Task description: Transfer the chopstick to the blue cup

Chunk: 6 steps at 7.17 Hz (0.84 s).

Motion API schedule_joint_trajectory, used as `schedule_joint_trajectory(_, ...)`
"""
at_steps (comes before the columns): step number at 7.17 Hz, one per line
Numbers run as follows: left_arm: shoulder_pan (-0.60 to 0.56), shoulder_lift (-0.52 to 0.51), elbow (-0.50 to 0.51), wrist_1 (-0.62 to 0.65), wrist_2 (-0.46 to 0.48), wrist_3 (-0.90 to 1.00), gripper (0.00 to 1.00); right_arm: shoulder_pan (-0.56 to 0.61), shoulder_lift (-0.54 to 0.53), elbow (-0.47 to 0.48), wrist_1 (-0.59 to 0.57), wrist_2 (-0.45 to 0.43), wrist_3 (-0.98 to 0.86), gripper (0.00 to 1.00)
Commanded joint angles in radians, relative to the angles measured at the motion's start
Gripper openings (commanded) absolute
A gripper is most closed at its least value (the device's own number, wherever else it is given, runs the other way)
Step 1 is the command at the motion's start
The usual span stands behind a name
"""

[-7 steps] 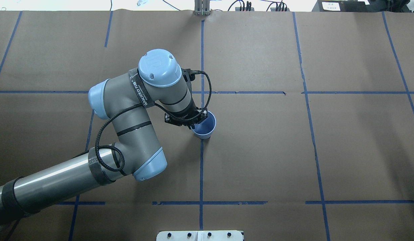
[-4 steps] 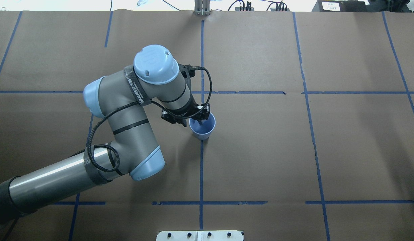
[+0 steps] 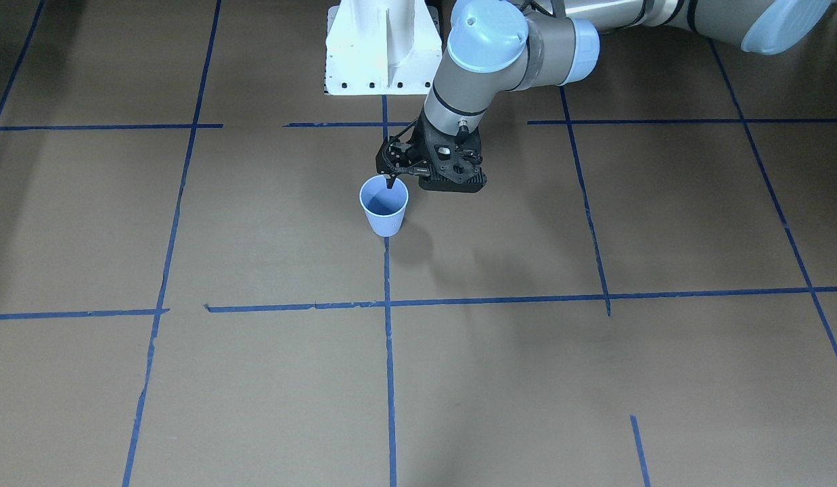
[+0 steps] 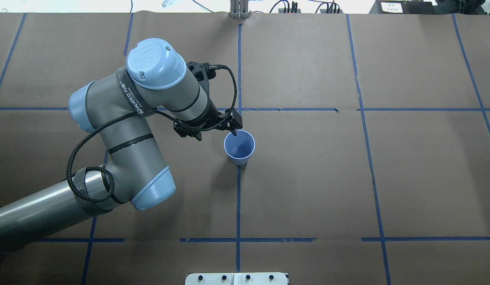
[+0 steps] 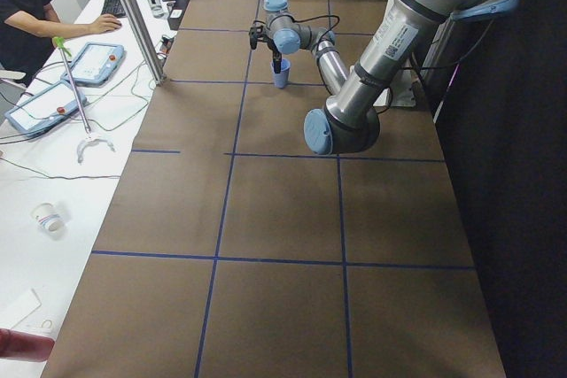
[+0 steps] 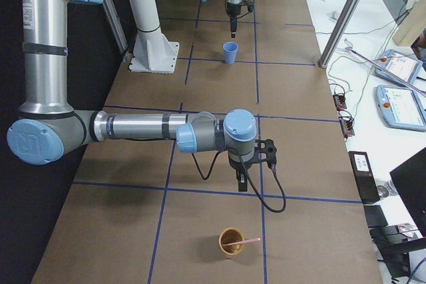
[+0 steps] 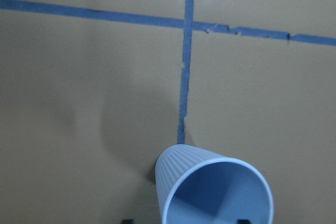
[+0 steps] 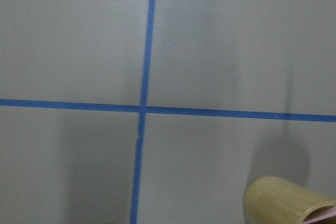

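The blue cup (image 4: 239, 147) stands upright on the brown table near the centre tape line; its inside shows only blue. It also shows in the front view (image 3: 384, 205) and the left wrist view (image 7: 215, 192). My left gripper (image 4: 216, 134) is open and holds nothing, just above and left of the cup, one fingertip (image 4: 234, 132) over its rim. A pale-pink chopstick (image 6: 247, 240) leans in a yellow-brown cup (image 6: 231, 241) at the table's right end. My right gripper (image 6: 238, 184) hangs a little short of that cup; I cannot tell whether it is open or shut.
The white robot base (image 3: 384, 47) stands at the table's near edge. Blue tape lines (image 4: 239, 198) cross the brown table cover. An operator (image 5: 27, 15) and tablets sit at a side bench beyond the far edge.
My left gripper has lifted out of the blue cup's mouth and drawn back to the left. The cup stays in place.
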State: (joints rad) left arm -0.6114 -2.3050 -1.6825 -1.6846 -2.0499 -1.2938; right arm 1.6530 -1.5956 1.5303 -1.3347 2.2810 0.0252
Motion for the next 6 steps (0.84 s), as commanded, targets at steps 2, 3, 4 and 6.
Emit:
schedule_joint_trajectory(2,0.001,0.003,-0.002,-0.001,-0.001,-0.001,1.0,0.082,0.013,-0.205,0.267,-0.069,0.095,0.99)
schedule_joint_trajectory(3,-0.001,0.003,-0.002,-0.003,-0.001,-0.001,1.0,0.082,0.003,-0.216,0.273,-0.072,0.131,0.99)
schedule_joint_trajectory(4,-0.001,0.004,-0.002,-0.003,-0.001,-0.001,1.0,0.082,0.008,-0.217,0.299,-0.072,0.134,1.0)
schedule_joint_trajectory(6,0.001,0.006,-0.002,-0.003,0.0,-0.001,1.0,0.08,0.011,-0.275,0.339,-0.08,0.142,0.99)
